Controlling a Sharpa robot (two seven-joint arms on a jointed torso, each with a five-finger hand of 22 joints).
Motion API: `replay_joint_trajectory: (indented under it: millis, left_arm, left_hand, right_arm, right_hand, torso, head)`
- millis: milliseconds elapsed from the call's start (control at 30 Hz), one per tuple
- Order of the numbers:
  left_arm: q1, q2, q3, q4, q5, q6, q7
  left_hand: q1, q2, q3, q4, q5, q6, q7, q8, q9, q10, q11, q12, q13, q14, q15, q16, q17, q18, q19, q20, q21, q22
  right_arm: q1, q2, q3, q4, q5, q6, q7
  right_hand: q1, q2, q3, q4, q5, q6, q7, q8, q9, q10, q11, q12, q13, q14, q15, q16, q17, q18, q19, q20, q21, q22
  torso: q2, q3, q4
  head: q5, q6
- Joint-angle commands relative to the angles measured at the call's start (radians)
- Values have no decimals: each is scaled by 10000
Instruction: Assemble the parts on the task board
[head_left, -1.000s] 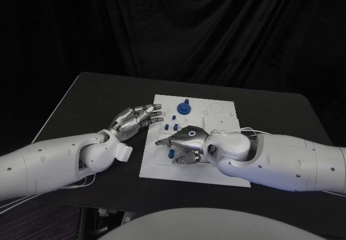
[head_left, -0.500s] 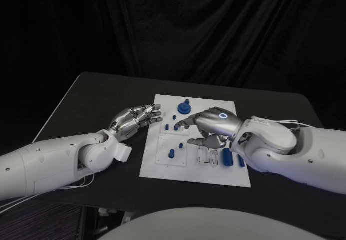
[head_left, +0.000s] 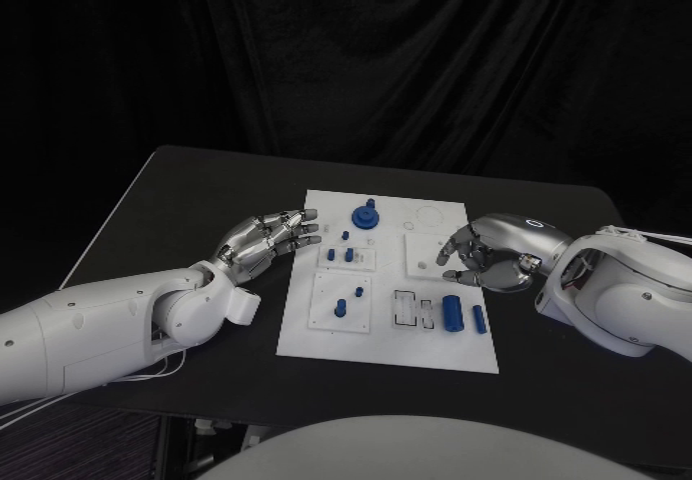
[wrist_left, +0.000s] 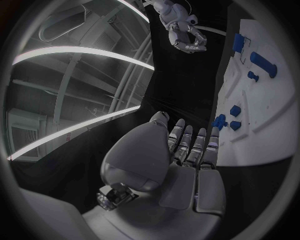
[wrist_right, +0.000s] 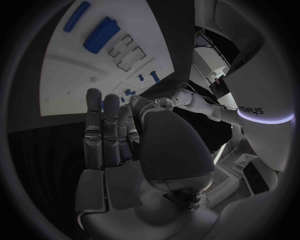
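Observation:
The white task board (head_left: 378, 338) lies mid-table. A large blue knob (head_left: 366, 215) stands at its far edge, with small blue pegs (head_left: 340, 255) just nearer. Two more pegs (head_left: 348, 301) stand in the near-left block. A thick blue cylinder (head_left: 451, 313) and a slim blue bar (head_left: 477, 319) lie near the board's right side, also seen as cylinder (wrist_right: 102, 35) and bar (wrist_right: 76, 16). My left hand (head_left: 271, 240) hovers at the board's left edge, fingers stretched and empty. My right hand (head_left: 490, 256) is at the right edge, holding nothing; its fingers (wrist_right: 103, 125) are partly curled.
Black table (head_left: 188, 200) surrounds the board, with free room behind it and to the far left. Empty rectangular slots (head_left: 415, 306) sit beside the cylinder. In the left wrist view the right hand (wrist_left: 182, 29) is across the board (wrist_left: 262, 130).
My right hand has swept from the board's near-left part across to its right edge, uncovering the pegs, slots, cylinder and bar. The left hand has stayed put.

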Motion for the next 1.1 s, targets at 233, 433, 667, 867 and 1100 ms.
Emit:
replay_joint_trajectory:
  millis: [233,433,667,867,1100]
  left_arm:
    - [-20,76,8,-16,44,15,73]
    - [-23,100,8,-25,44,59,53]
    - [-32,98,8,-14,43,99,47]
    - [-39,82,8,-4,43,100,39]
    - [-43,94,8,-1,43,104,24]
  left_hand:
    - [25,9,87,-8,18,98,125,77,12,30,70,83,15,35,44,77,17,-141,134,16,13,47]
    - [25,16,100,-5,2,109,127,81,13,36,72,89,16,45,47,96,19,-141,153,17,21,58]
    - [30,40,136,-4,-2,124,127,87,15,43,73,98,16,64,70,127,22,-141,180,17,32,66]
    - [37,49,154,-7,7,126,126,89,15,45,74,102,16,66,78,130,22,-143,186,18,34,63]
    - [43,55,168,-10,12,132,126,91,16,48,77,107,16,63,78,125,21,-145,195,18,37,68]
  right_arm:
    - [-470,-212,-7,-141,696,1168,-2165]
    - [-769,-121,-8,-259,466,1291,-2909]
    - [-955,102,-7,-410,-52,1343,-3548]
    - [-1065,227,-7,-537,-262,1458,-3822]
    - [-1201,407,-7,-774,-318,1280,-3803]
  right_hand:
    - [-2708,249,-1186,1026,-287,-31,-224,1611,1182,5986,-62,3165,6881,2291,-177,3526,5047,-663,1497,-177,4311,1268]
    - [-3857,380,-1502,1121,328,-304,-449,3717,2845,7030,-328,3296,7931,3082,-414,4462,6826,-991,2167,-400,6809,1701]
    - [-3981,424,-1503,1125,453,-611,-818,5065,4273,7030,-698,3296,7931,3502,-775,4950,7846,-1276,2656,-743,8665,2062]
    - [-4208,518,-1524,1133,251,-518,-914,5208,4553,7030,-788,3296,7931,3459,-875,4798,7527,-1362,2781,-840,9170,2172]
    - [-4410,645,-1537,1138,157,-556,-913,5101,4570,7030,-796,3296,7931,3417,-877,4692,7331,-1303,2676,-849,8912,2092]
  torso:
    - [-31,10,-42]
    - [-41,21,-13]
    - [-7,18,-21]
    - [11,21,-34]
    - [-1,28,-14]
  head:
    - [-81,-1]
    - [-156,-1]
    - [-322,-1]
    - [-351,-1]
    - [-375,-1]
